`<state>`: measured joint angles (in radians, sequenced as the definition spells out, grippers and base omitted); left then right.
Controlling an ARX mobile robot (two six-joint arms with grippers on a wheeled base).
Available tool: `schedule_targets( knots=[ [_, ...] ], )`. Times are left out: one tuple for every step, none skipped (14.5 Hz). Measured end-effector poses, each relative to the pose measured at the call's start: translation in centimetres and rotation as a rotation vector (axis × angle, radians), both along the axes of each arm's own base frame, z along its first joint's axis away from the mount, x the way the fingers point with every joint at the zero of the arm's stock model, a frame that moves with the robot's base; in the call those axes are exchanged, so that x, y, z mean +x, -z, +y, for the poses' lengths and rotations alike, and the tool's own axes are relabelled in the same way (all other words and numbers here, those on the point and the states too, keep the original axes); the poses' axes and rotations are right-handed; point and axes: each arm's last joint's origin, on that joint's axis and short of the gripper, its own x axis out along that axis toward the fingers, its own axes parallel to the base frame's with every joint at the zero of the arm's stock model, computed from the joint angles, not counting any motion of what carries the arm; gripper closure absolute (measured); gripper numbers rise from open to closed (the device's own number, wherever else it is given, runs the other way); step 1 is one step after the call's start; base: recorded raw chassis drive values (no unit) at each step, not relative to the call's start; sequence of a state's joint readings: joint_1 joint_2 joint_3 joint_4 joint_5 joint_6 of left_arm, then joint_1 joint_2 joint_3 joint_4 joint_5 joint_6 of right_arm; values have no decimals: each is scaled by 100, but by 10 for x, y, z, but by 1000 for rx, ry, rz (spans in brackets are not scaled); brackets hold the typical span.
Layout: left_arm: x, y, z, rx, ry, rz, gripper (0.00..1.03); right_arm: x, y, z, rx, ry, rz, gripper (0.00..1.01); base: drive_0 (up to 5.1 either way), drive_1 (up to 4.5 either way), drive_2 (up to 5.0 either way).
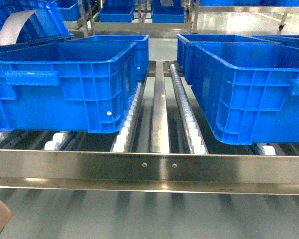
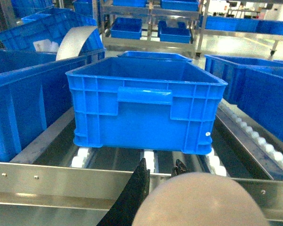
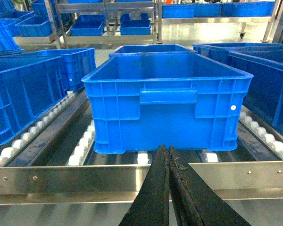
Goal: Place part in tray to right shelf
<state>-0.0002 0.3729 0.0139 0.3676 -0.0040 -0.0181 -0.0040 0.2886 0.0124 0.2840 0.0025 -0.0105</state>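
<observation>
Rows of blue-crate racking fill the background. Right gripper [image 3: 170,162] has its jaws pressed together, empty, before the right shelf's [image 1: 154,167] front bar. Left gripper's closure cannot be told; a beige rounded object shows at it, and whether that is the part, or is held, cannot be told.

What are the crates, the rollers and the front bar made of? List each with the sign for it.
Crates: moulded plastic by the look, bright blue and semi-glossy, with ribbed walls and a moulded handle.
Rollers: probably white plastic. They are small, smooth wheels set in rows.
Front bar: metal, likely stainless steel with a brushed finish. It reflects light softly and carries rivets.
</observation>
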Motion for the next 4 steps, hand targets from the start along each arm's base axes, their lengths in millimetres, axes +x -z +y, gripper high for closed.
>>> schedule_targets(
  knots=[
    [-2, 0, 0, 0, 3, 4, 91, -2, -1, 0, 0, 0, -8, 99, 0, 0, 0],
    [-4, 0, 0, 1, 4, -2, 91, -3, 0, 0, 0, 0, -6, 99, 0, 0, 0],
    [-6, 0, 0, 1, 3, -3, 91, -5, 0, 0, 0, 0, -3, 99, 0, 0, 0],
    [-9, 0, 0, 1, 4, 1, 91, -7, 0, 0, 0, 0, -6, 99, 0, 0, 0]
  ],
)
